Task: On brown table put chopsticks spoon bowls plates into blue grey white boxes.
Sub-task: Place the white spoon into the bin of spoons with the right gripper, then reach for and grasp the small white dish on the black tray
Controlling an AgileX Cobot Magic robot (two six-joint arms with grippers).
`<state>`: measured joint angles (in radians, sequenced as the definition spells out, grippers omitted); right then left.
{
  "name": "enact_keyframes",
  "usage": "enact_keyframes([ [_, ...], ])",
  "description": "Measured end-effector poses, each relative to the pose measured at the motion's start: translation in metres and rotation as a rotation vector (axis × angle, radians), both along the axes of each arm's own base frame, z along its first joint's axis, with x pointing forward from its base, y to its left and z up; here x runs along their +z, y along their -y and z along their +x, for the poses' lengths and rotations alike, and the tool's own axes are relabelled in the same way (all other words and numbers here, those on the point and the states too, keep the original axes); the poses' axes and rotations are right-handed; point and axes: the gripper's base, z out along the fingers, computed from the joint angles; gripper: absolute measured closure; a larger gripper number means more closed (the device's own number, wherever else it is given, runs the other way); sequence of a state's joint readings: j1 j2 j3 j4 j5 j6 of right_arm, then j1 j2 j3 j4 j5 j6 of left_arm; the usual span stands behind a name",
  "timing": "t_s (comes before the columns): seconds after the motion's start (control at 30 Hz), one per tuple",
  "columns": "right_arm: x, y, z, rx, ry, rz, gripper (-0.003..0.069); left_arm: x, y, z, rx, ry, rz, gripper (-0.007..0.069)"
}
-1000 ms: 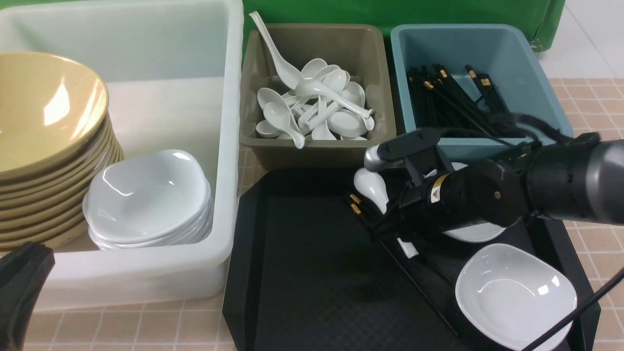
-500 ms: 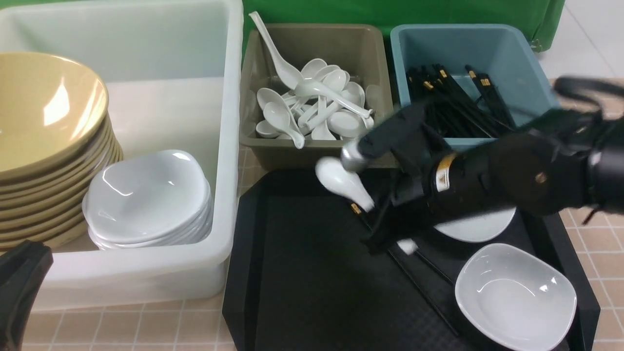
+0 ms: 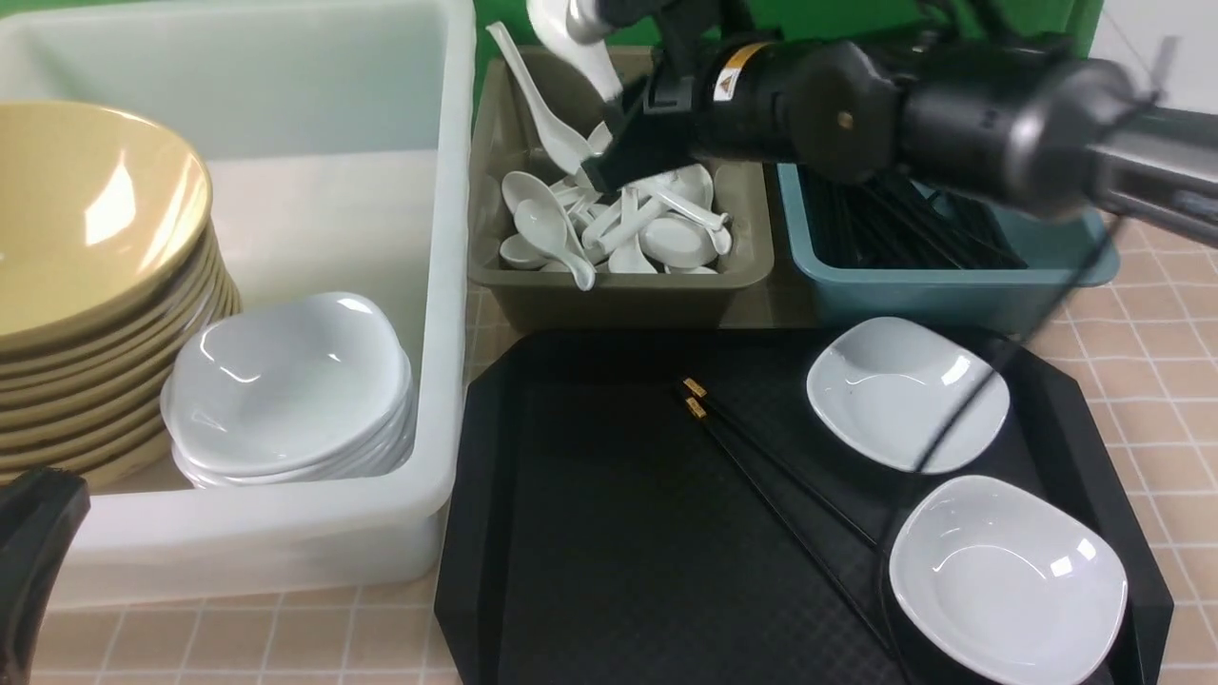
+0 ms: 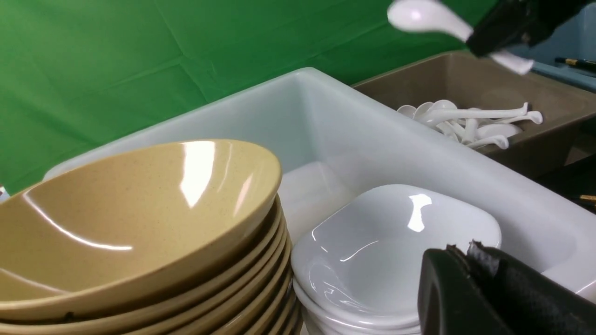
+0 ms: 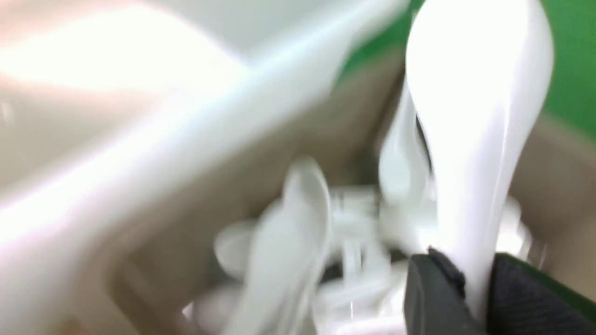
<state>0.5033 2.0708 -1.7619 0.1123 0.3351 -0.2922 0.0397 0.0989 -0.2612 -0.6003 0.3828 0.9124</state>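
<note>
My right gripper [image 3: 609,95] is shut on the handle of a white spoon [image 3: 563,38] and holds it above the grey box [image 3: 618,295], which has several spoons [image 3: 618,219] in it. In the right wrist view, which is blurred, the spoon [image 5: 475,93] stands between the fingers [image 5: 433,293]. A pair of chopsticks [image 3: 761,457] and two plates [image 3: 904,390] [image 3: 1009,576] lie on the black tray [image 3: 590,533]. The white box [image 3: 447,285] holds stacked bowls [image 3: 86,209] and plates [image 3: 285,381]. My left gripper [image 4: 461,251] is shut and empty at the white box's near side.
The blue box [image 3: 952,290] at the back right holds several chopsticks [image 3: 894,224]. The right arm's cable [image 3: 952,419] hangs across the tray over the plates. The brown table [image 3: 1170,362] shows to the right of the tray. A green cloth hangs behind the boxes.
My right gripper has lifted the spoon off the black tray and carried it up and back to above the grey box. The two plates are now uncovered. The left gripper has stayed put.
</note>
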Motion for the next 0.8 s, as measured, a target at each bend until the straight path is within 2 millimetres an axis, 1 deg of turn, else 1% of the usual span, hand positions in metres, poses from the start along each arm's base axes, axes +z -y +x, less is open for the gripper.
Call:
enact_keyframes([
  [0.03, -0.002, 0.003, 0.005, -0.011, -0.051, -0.014, 0.0434, 0.000, 0.000, 0.000, 0.000, 0.000, 0.000, 0.0617],
  [0.1, 0.003, 0.008, 0.009, -0.025, -0.118, -0.028, 0.0385, 0.000, 0.000, 0.000, 0.000, 0.000, 0.001, 0.0617],
  [0.17, 0.022, 0.015, 0.007, -0.031, -0.155, -0.040, 0.0333, 0.000, 0.000, 0.000, 0.000, 0.000, 0.001, 0.0617],
  [0.23, 0.051, 0.024, -0.002, -0.030, -0.157, -0.054, 0.0311, 0.000, 0.000, 0.000, 0.001, -0.001, -0.001, 0.0617],
  [0.27, 0.054, 0.025, -0.004, -0.029, -0.156, -0.058, 0.0311, 0.000, 0.000, 0.000, 0.001, -0.001, -0.001, 0.0617],
  [0.33, 0.094, 0.042, -0.025, -0.034, -0.115, -0.130, 0.0321, 0.000, 0.000, -0.001, 0.002, 0.001, -0.020, 0.0617],
  [0.4, 0.123, 0.061, -0.044, -0.073, -0.086, -0.196, 0.0349, 0.001, 0.000, -0.003, 0.002, 0.014, -0.023, 0.0617],
  [0.43, 0.132, 0.070, -0.051, -0.093, -0.080, -0.219, 0.0361, 0.001, 0.000, -0.004, 0.002, 0.024, -0.023, 0.0617],
  [0.47, 0.141, 0.083, -0.062, -0.119, -0.083, -0.243, 0.0380, 0.002, 0.000, -0.006, 0.002, 0.035, -0.024, 0.0617],
  [0.5, 0.145, 0.091, -0.069, -0.135, -0.093, -0.256, 0.0393, 0.002, 0.000, -0.007, 0.002, 0.044, -0.024, 0.0617],
  [0.57, 0.145, 0.111, -0.087, -0.174, -0.141, -0.279, 0.0413, 0.003, 0.000, -0.010, 0.002, 0.062, -0.025, 0.0617],
  [0.6, 0.138, 0.118, -0.094, -0.186, -0.184, -0.298, 0.0416, 0.003, 0.000, -0.011, 0.002, 0.070, -0.024, 0.0617],
  [0.7, 0.093, 0.137, -0.114, -0.205, -0.372, -0.392, 0.0412, 0.004, 0.000, -0.013, 0.002, 0.084, -0.025, 0.0617],
  [0.73, 0.085, 0.140, -0.117, -0.209, -0.405, -0.406, 0.0410, 0.004, 0.000, -0.013, 0.002, 0.086, -0.027, 0.0617],
  [0.77, 0.053, 0.146, -0.124, -0.209, -0.510, -0.453, 0.0401, 0.004, 0.000, -0.014, 0.002, 0.087, -0.033, 0.0617],
  [0.8, 0.031, 0.149, -0.130, -0.209, -0.573, -0.477, 0.0389, 0.004, 0.000, -0.014, 0.002, 0.086, -0.041, 0.0617],
])
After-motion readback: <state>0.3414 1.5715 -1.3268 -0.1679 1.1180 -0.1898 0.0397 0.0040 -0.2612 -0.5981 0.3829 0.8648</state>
